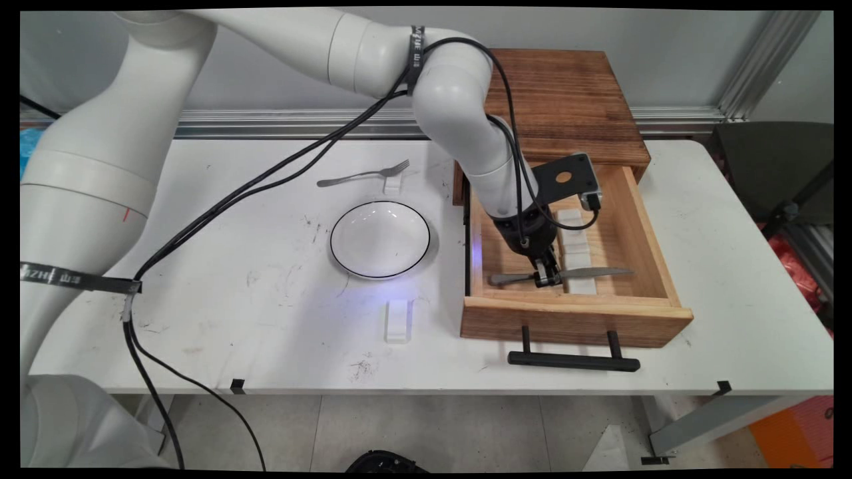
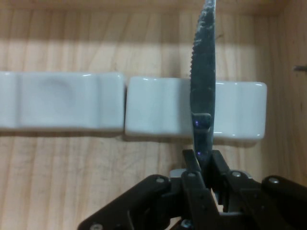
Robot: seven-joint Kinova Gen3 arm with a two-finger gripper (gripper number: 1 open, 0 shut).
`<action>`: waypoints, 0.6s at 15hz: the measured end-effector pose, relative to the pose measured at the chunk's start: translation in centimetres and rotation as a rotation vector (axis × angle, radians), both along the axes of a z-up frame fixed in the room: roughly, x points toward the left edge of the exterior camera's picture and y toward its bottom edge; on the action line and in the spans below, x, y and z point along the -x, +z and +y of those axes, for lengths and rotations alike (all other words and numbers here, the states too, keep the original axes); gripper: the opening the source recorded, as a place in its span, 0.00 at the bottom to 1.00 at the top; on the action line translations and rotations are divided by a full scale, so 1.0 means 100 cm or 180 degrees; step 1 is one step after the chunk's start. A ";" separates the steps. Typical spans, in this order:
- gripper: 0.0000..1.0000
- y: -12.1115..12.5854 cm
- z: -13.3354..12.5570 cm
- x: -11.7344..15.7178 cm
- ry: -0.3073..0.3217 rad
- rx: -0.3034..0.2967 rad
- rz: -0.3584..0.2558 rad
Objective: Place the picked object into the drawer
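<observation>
Nearest the camera, the black drawer handle (image 1: 573, 360) sticks out toward the table (image 1: 266, 346) edge, and left of it a small white rest (image 1: 398, 320) lies bare. Just behind the handle, the wooden drawer (image 1: 572, 318) is pulled well out — and here's the action: the gripper (image 1: 547, 278) is down inside it, fingers pressed onto the knife (image 1: 566, 275) at about the point where handle meets blade. In the hand view the two black fingertips (image 2: 193, 160) squeeze the knife's (image 2: 204, 86) narrow neck between them w/ no gap showing, so it's pinching, not just touching. The serrated blade runs away from the hand and lies across a white rest (image 2: 158, 112) on the drawer floor; a second white rest (image 2: 57, 100) sits just beside that one, end to end. Whether the knife is lifted off or bears on the rest — can't tell.

As for progress, no job is stated, so only what lies there: drawer open, knife gripped but inside the drawer, nothing carried out onto the table.

Further back, mid-table, a white plate w/ a dark rim (image 1: 380, 239) sits empty. Beyond that, a fork (image 1: 363, 175) lies w/ its tines propped on another small white rest (image 1: 393, 183). Farthest back, the dark wooden cabinet top (image 1: 566, 100) stands against the wall.
</observation>
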State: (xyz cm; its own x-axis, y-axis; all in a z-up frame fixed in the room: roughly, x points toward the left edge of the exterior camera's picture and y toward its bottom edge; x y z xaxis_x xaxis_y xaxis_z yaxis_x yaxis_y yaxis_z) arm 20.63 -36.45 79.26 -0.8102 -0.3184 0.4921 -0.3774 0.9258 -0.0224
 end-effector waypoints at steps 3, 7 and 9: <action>0.00 -0.003 0.000 0.000 -0.0008 0.0000 0.0004; 1.00 -0.006 0.000 0.000 -0.0011 -0.0001 0.0008; 1.00 -0.006 0.000 -0.001 -0.0010 0.0003 0.0010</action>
